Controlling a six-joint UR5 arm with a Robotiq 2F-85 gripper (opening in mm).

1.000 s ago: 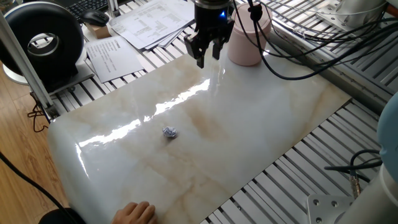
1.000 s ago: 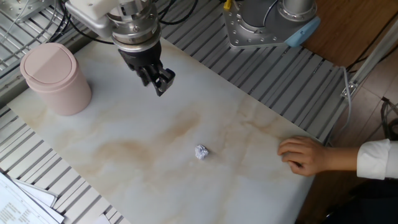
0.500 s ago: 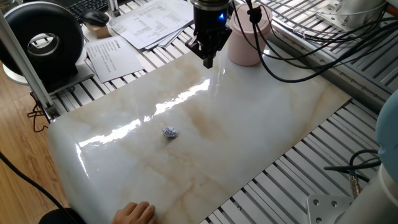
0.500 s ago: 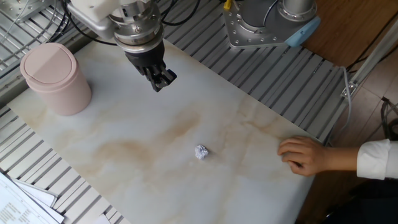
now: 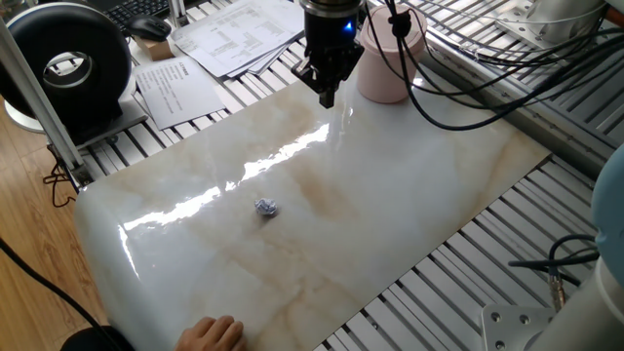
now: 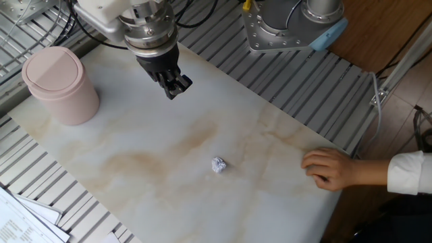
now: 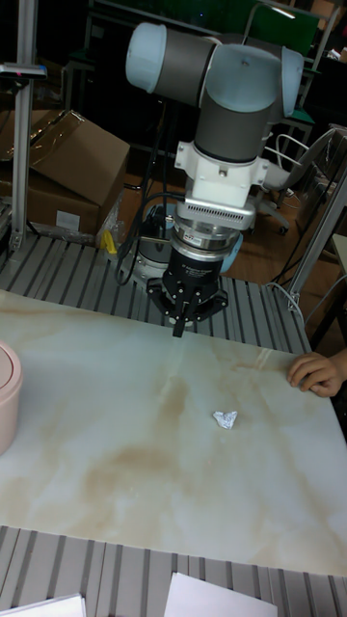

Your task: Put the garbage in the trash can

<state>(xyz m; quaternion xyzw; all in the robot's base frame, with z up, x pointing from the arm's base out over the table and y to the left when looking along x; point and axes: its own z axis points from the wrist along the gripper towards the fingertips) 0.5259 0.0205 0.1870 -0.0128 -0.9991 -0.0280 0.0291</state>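
Note:
The garbage (image 5: pixel 267 207) (image 6: pixel 218 164) (image 7: pixel 225 418) is a tiny crumpled white ball with bluish marks, lying alone near the middle of the marble slab (image 5: pixel 390 205). The pale pink trash can (image 5: pixel 388 60) (image 6: pixel 59 84) (image 7: pixel 8 390) stands upright at one end of the slab with its domed lid on. My gripper (image 5: pixel 327 93) (image 6: pixel 177 88) (image 7: pixel 179 328) hangs above the slab close beside the trash can, well away from the garbage. Its fingers are pressed together and hold nothing.
A person's hand (image 5: pixel 210 333) (image 6: pixel 331 167) (image 7: pixel 318 371) rests on the slab's edge at the end away from the trash can. Printed paper sheets (image 5: pixel 234 29) and a big black round device (image 5: pixel 68 63) lie off the slab. Cables (image 5: pixel 458 58) hang behind the gripper.
In the last second the fingers closed with nothing between them and the gripper shifted slightly. Nothing has moved in the last half second.

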